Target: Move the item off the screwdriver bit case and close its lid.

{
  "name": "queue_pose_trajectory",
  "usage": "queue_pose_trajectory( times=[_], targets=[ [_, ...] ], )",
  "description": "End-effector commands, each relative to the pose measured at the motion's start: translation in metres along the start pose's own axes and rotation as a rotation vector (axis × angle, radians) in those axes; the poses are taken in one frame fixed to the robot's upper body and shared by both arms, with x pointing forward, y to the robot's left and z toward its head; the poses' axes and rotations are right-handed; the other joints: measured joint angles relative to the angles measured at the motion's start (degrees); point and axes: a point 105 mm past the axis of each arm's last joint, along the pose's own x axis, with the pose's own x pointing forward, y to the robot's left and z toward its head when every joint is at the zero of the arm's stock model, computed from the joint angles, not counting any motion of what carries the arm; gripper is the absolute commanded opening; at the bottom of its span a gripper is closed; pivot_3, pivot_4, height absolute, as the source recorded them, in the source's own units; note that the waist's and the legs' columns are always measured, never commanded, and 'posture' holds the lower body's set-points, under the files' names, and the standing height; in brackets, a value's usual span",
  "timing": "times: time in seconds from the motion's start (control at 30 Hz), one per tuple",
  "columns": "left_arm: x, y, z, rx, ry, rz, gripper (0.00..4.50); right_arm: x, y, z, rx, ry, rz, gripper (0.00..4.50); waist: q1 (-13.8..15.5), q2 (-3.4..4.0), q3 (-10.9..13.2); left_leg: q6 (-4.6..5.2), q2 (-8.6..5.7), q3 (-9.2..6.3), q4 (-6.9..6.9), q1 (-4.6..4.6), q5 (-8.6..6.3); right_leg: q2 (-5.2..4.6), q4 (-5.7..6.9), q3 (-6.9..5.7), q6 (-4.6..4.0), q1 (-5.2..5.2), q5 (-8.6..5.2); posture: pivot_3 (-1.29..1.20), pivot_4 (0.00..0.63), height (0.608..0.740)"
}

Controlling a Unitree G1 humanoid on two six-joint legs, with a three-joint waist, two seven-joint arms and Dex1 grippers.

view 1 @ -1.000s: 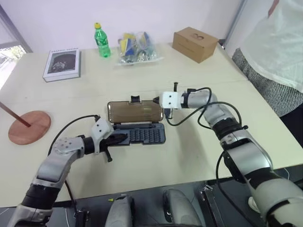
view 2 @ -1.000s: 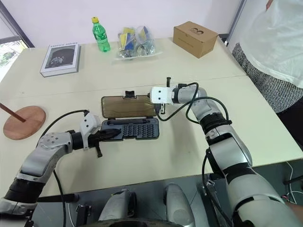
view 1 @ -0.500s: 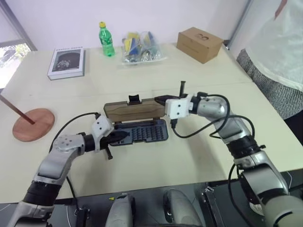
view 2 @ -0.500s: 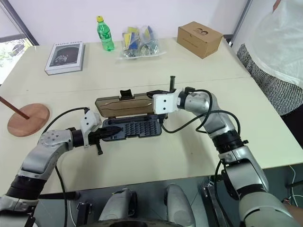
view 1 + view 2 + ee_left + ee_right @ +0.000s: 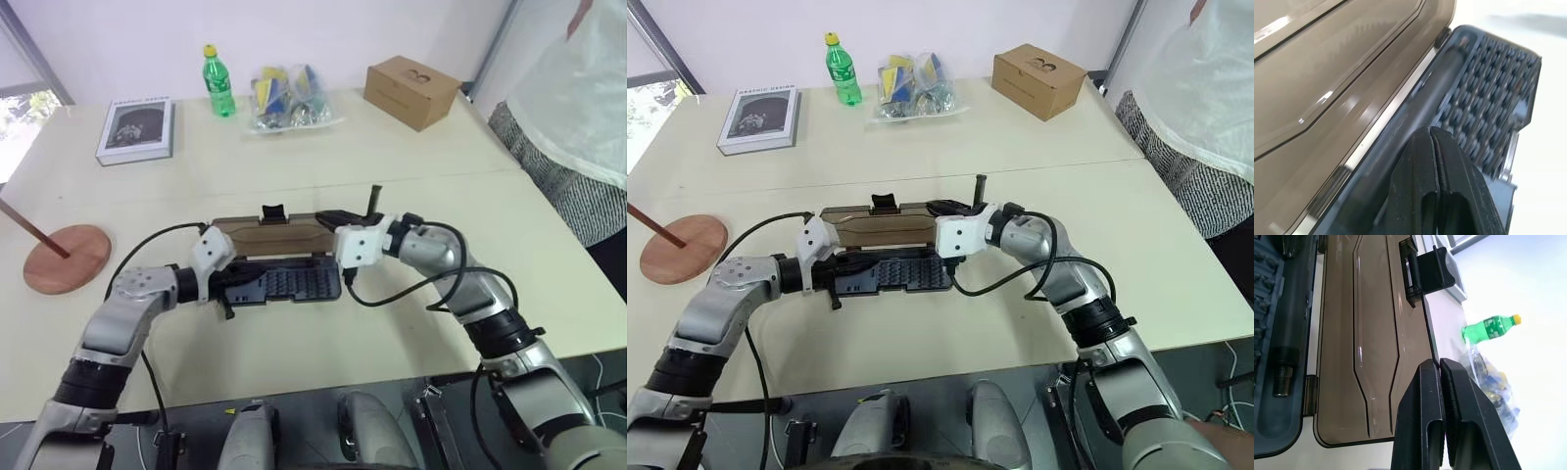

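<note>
Head stereo pair looks down over the table (image 5: 411, 137) — wrist cameras sit close, apparently both sharing the lid (image 5: 1371, 347).

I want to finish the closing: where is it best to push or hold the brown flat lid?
Probably the brown flat lid at its free long edge near the black latch, coming from the far side: it stands half raised, hinged along the grey-blue bit tray.

- A test room or lab, office-like: a plain pale worktop (image 5: 411, 147) against a bare white wall (image 5: 294, 29).
- Staged odds along its far edge: book (image 5: 135, 129), green bottle (image 5: 217, 80), cardboard box (image 5: 411, 91).
- A person (image 5: 578, 117) stands at the right edge.
</note>
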Motion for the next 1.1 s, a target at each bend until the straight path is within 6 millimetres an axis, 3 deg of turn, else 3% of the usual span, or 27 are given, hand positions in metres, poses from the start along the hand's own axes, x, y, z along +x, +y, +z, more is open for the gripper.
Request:
queue_pose_trajectory(
  times=[0.03,0.23,0.37,0.5,0.63,0.73,0.83,1.1],
  targets=[
    [-0.006,-0.007,0.025,0.030,-0.057,-0.048,0.00,0.003,-0.011,0.008,-0.051,-0.044,-0.042,0.01,0.0,0.00,0.0,0.00,0.00,0.00,0.00,0.00,0.00,0.00,0.00,0.00,0.00,0.00,0.00,0.00,0.150,0.740],
    [-0.012,-0.024,0.053,0.048,-0.124,-0.171,0.00,0.005,-0.009,0.004,-0.048,-0.043,-0.026,0.01,0.0,-0.02,0.0,0.00,0.00,-0.01,0.01,-0.01,0.00,0.00,0.00,0.00,0.00,0.00,0.00,0.00,0.150,0.740],
    [-0.015,-0.024,0.077,0.061,-0.196,-0.191,0.00,0.006,-0.007,0.002,-0.059,-0.045,-0.009,0.01,0.1,-0.02,0.0,0.00,0.00,-0.02,0.04,-0.03,0.00,0.00,0.00,-0.01,0.00,0.00,0.00,0.00,0.150,0.740],
    [-0.026,0.024,0.125,0.042,-0.385,0.028,0.00,0.006,-0.005,0.001,-0.065,-0.047,0.002,0.01,0.2,-0.07,0.0,0.00,0.00,-0.05,0.13,-0.06,0.00,0.01,0.03,-0.04,0.00,0.01,0.00,0.00,0.150,0.740],
    [-0.044,0.063,0.140,0.025,-0.444,0.203,0.00,0.006,-0.004,0.000,-0.066,-0.047,0.010,0.01,-0.2,-0.09,0.0,0.01,-0.01,-0.06,0.17,-0.08,0.00,0.05,0.00,-0.04,0.01,0.01,0.01,0.00,0.150,0.740],
    [-0.054,0.083,0.133,0.036,-0.409,0.298,0.00,0.006,-0.004,0.000,-0.062,-0.047,0.014,0.01,-0.1,-0.09,0.0,0.00,0.00,-0.06,0.11,-0.08,0.00,0.06,-0.02,-0.04,0.01,-0.02,0.00,0.00,0.150,0.740],
    [-0.058,0.098,0.105,0.066,-0.300,0.360,0.00,0.007,-0.004,0.001,-0.062,-0.050,0.014,0.01,-0.1,-0.10,0.0,-0.02,0.00,-0.05,0.13,-0.08,0.01,0.05,-0.01,-0.05,0.01,-0.02,0.00,0.00,0.150,0.740],
    [-0.043,0.095,0.043,0.052,-0.135,0.273,0.00,0.007,-0.006,0.001,-0.068,-0.052,0.014,0.01,0.1,-0.09,0.0,-0.02,0.00,-0.01,0.13,-0.09,0.01,0.04,0.00,-0.05,0.01,-0.02,0.00,0.00,0.150,0.740]
  ],
)
